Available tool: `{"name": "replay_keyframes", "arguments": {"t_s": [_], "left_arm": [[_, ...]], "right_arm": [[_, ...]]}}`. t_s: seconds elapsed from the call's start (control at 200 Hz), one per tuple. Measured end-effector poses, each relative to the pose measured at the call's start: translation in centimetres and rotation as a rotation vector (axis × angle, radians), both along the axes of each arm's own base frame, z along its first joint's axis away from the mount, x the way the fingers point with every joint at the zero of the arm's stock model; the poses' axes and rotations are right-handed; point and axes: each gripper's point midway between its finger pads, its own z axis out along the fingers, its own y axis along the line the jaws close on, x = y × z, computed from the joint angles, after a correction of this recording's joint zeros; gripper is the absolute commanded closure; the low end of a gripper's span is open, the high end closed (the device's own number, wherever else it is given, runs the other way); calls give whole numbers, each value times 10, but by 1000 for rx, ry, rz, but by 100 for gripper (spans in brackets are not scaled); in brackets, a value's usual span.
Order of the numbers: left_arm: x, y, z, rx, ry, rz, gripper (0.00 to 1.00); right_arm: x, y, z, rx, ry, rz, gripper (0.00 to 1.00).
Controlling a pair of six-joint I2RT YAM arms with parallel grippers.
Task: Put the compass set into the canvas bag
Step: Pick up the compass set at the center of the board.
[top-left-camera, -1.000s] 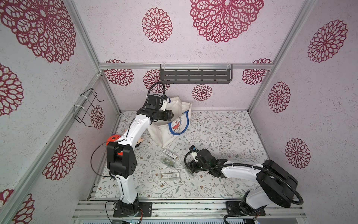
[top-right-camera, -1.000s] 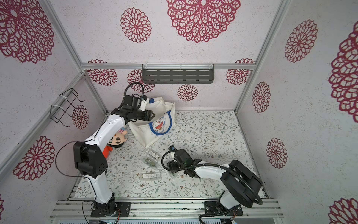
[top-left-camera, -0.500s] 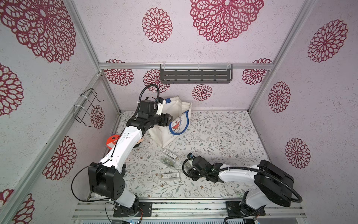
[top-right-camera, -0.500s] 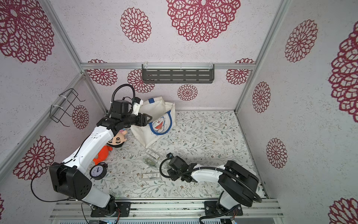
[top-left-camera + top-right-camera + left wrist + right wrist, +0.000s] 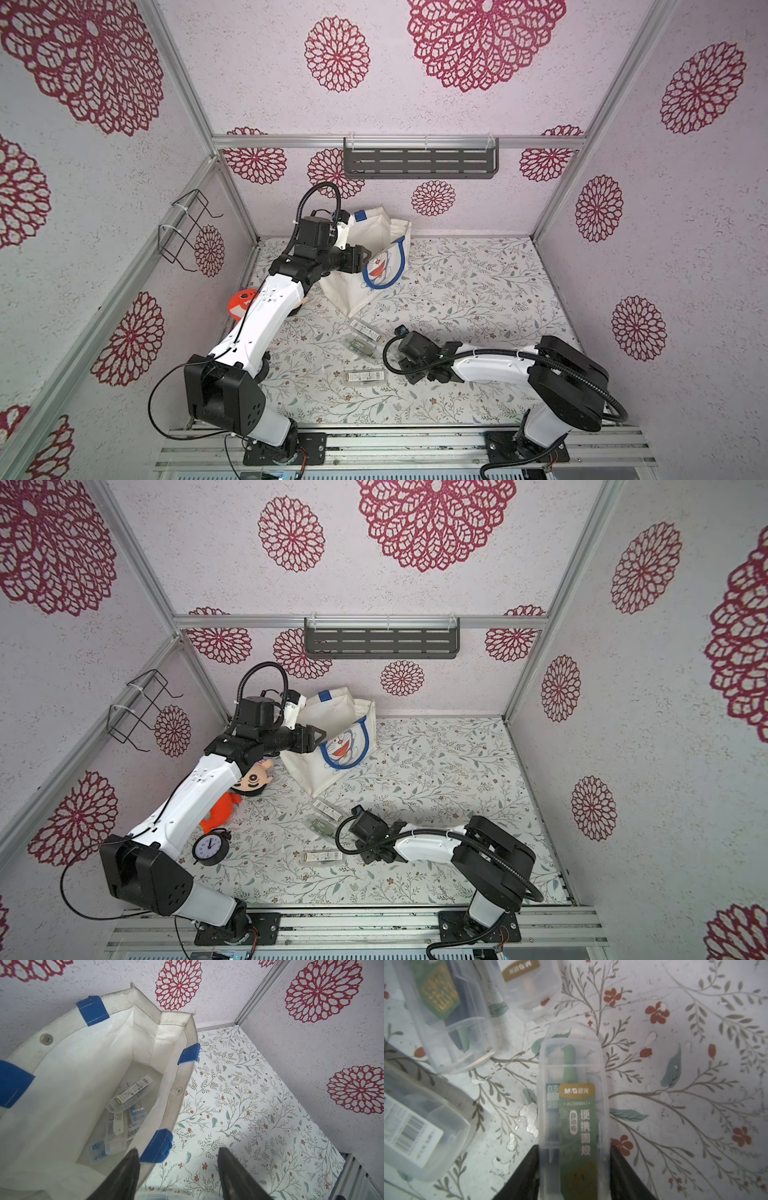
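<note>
Your right gripper point(image 5: 573, 1148) has been narrowing, now pinching one end of the compass set point(image 5: 573, 1093) on the table point(image 5: 675, 1105), well apart from the canvas bag point(image 5: 353, 293). Your left gripper point(image 5: 177, 1150) is hovering above its rim, part open. End-gripping is risking the case tilting out.

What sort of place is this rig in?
Probably a staged robot data-collection booth, not a real room: silver aluminium frame posts around red-flower wallpapered panels, white robot arms bolted to a metal front rail, floral-print tabletop.
</note>
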Motion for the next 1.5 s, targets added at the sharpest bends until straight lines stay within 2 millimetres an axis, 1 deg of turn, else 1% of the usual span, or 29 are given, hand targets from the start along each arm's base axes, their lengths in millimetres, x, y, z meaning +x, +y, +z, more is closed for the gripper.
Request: {"name": "replay_keyframes", "arguments": {"t_s": [0.145, 0.24, 0.315, 0.38, 0.515, 0.585, 0.655, 0.741, 0.876, 0.916, 1.006, 1.126, 1.171, 1.376, 1.501], "left_arm": [[-1, -2, -1, -10, 5, -5, 36], [-2, -5, 0, -15, 5, -11, 36], [-3, -9, 1, -21, 2, -21, 35], [-5, -15, 2, -24, 0, -35, 34], [-15, -35, 3, -37, 0, -86, 31], [-21, -47, 5, -44, -1, -115, 28], [-27, -60, 7, -52, -6, -145, 26], [-33, -74, 9, -69, -12, -179, 25], [-35, -92, 8, -103, -10, -214, 25], [-34, -95, 6, -110, -5, -219, 25], [-30, -103, -6, -113, 22, -226, 26], [-25, -108, -26, -110, 73, -222, 28], [-25, -110, -29, -112, 85, -223, 30], [-25, -121, -30, -149, 96, -242, 37], [-24, -127, -32, -178, 112, -253, 46]], "right_arm": [[8, -5, 4, -10, -27, -16, 56], [22, -10, 18, 9, -69, -39, 58], [38, -13, 38, 56, -122, -65, 60], [54, -16, 63, 117, -180, -91, 62], [83, -22, 119, 250, -325, -127, 63], [95, -24, 142, 301, -391, -137, 64], [105, -26, 159, 337, -441, -145, 65], [116, -27, 175, 368, -482, -147, 67], [129, -25, 199, 421, -536, -139, 67], [131, -23, 204, 433, -549, -134, 67], [135, -22, 213, 451, -570, -128, 68], [136, -19, 217, 468, -578, -113, 68], [136, -19, 218, 472, -580, -111, 69], [139, -16, 219, 480, -584, -108, 69], [141, -14, 222, 488, -586, -103, 69]]}}
